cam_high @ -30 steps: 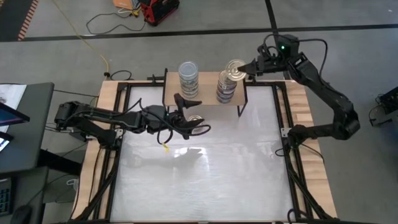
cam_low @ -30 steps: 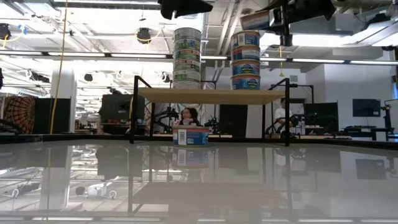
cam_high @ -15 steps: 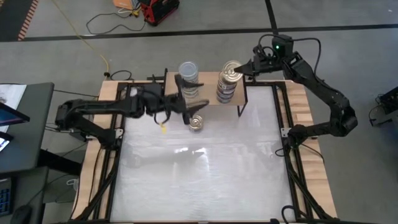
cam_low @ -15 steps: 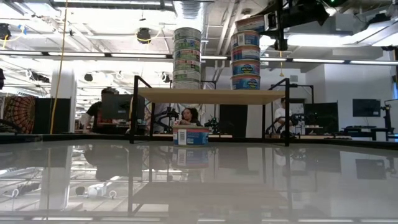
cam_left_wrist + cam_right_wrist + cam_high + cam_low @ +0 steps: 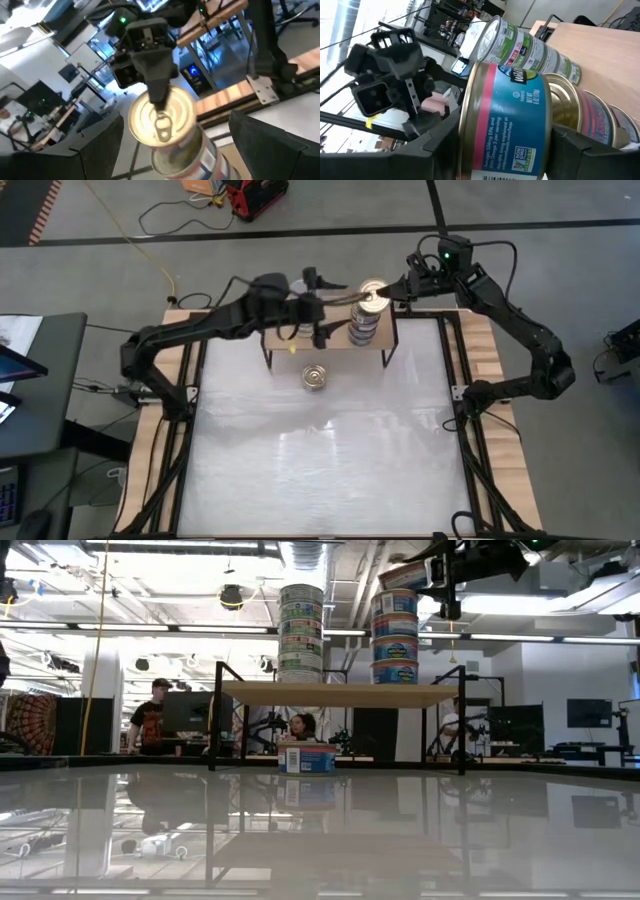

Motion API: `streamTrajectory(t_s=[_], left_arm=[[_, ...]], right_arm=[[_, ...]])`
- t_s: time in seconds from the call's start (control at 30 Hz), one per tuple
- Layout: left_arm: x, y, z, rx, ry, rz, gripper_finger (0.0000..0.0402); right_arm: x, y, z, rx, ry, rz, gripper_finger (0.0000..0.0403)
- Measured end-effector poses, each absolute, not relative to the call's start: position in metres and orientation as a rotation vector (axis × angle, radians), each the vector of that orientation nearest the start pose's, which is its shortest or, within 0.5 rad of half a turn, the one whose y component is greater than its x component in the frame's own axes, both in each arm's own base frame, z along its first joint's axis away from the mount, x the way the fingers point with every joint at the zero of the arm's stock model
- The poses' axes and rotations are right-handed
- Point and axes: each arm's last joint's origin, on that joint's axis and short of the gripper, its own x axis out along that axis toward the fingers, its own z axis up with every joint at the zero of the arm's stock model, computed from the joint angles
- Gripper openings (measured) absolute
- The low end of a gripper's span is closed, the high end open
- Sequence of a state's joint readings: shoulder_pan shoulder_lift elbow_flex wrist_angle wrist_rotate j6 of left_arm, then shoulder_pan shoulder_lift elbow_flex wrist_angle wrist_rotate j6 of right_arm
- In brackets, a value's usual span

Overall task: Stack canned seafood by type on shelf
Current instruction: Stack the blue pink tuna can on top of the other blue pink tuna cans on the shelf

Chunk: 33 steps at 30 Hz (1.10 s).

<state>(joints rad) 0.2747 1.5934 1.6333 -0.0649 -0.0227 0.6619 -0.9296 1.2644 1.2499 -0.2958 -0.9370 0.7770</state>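
Fingers of the right gripper (image 5: 392,292) straddle the gold-lidded, blue-labelled round tin (image 5: 373,296) topping the light-wood shelf's (image 5: 335,340) right-hand stack, axis tilted; left gripper (image 5: 335,308) gapes empty just beside it.

Blue-and-pink labelled tin (image 5: 507,125) with gold lid; light-wood shelf (image 5: 340,693).

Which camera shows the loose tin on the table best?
The high view: the loose tin sits alone on the table in front of the shelf, lid fully visible. The low view shows only its side under the shelf, from afar. Neither wrist view shows it.
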Motion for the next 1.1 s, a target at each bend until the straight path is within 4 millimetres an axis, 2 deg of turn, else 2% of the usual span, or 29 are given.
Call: streamTrajectory(t_s=[0.3,0.5,0.7,1.1], left_arm=[[0.385,0.12,0.442,0.626,0.12,0.224,0.0347],[0.398,0.128,0.438,0.603,0.154,0.201,0.0347],[0.397,0.131,0.439,0.602,0.164,0.203,0.0347],[0.39,0.15,0.439,0.534,0.163,0.235,0.0347]], right_arm=[[0.178,-0.201,0.386,1.027,0.181,-0.067,0.0256],[0.178,-0.2,0.386,1.053,0.182,-0.069,0.0256],[0.178,-0.2,0.385,1.067,0.181,-0.078,0.0256],[0.178,-0.202,0.385,1.083,0.163,-0.126,0.0257]])
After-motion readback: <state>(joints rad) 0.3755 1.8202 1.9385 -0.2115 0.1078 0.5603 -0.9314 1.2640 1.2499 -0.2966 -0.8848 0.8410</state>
